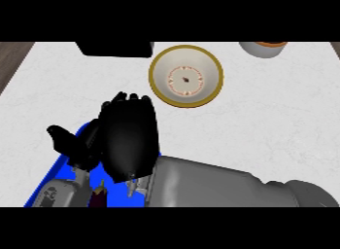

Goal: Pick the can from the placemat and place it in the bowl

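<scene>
a white, faintly veined worktop [273, 121] filled the view, with brown wood-grain floor [4, 63] showing past both far corners.

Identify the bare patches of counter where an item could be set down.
Bare counter lies right of the bowl and below it, down to the forearm; also left of the bowl, above the right hand. Crowded: the blue placemat under that hand.

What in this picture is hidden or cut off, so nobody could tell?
Head view:
- The can: unseen; the right hand covers the blue placemat where it might be.
- The placemat: mostly hidden by hand and forearm.
- The black object and cup: cut off at the top edge.
</scene>
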